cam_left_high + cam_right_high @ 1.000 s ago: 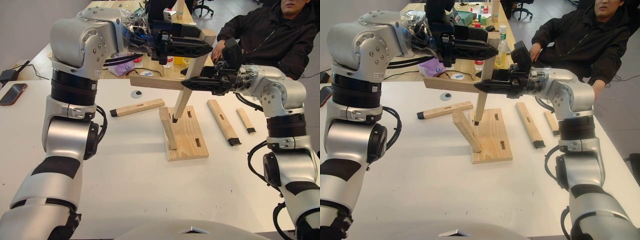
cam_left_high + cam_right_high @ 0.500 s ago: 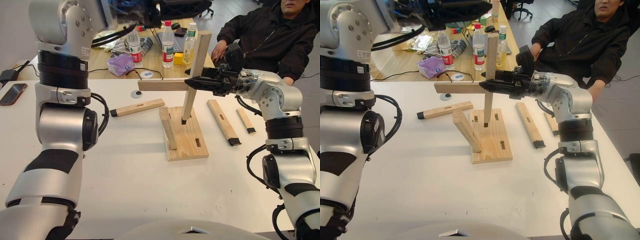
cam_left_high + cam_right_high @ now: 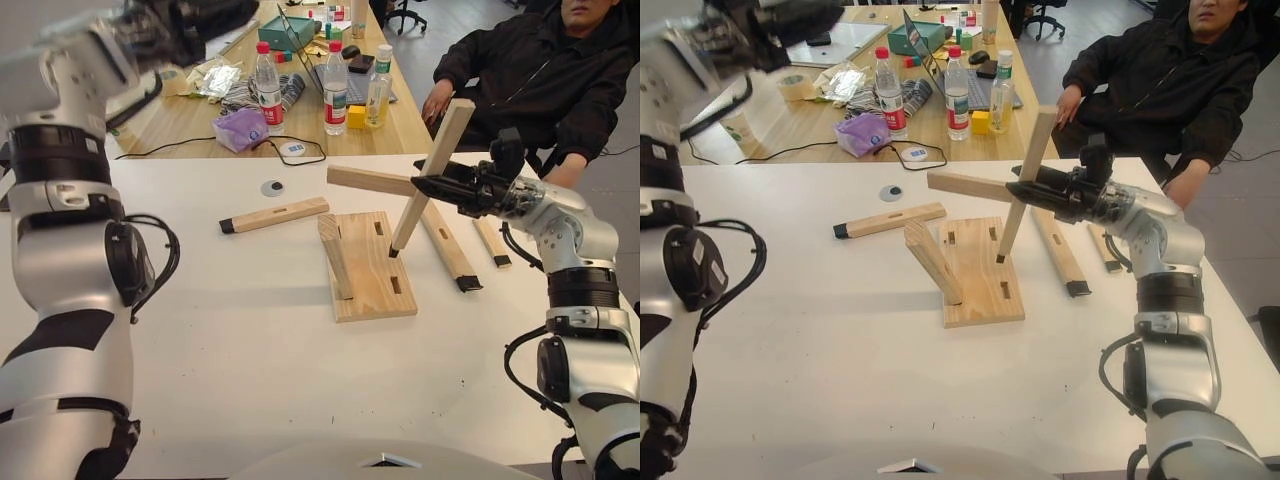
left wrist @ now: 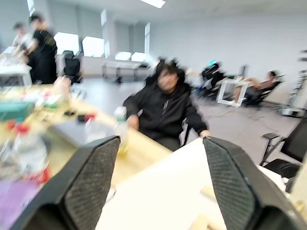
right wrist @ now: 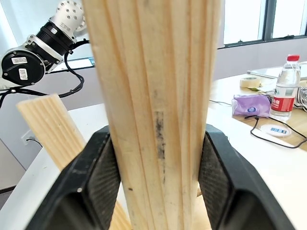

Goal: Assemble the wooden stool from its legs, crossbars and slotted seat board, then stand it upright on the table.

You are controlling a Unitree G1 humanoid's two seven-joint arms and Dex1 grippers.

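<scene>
White table (image 3: 250, 380): seat board (image 3: 375, 285) at centre, one leg (image 3: 336, 255) leaning in it, spare leg (image 3: 273, 214) at its 10 o'clock, cluttered desk (image 3: 200, 110) at 12. Right gripper (image 3: 425, 186) clamps a tilted leg-and-crossbar piece (image 3: 408, 222), foot above the board; left gripper (image 4: 160, 141) is up high, fingers wide apart. That foot isn't in a slot.

Tilted leg (image 3: 1036, 138) in the right tool (image 3: 1020, 187), over the seat board (image 3: 980, 288).

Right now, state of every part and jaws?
Seat board: lying flat.
Standing leg: slotted in, leaning.
Held leg: tilted, tip above board.
Crossbar: in held leg.
Left loose leg: lying flat.
Right loose leg: lying flat.
Short bar: lying flat.
Left jaws: open.
Right jaws: shut on held leg.
</scene>
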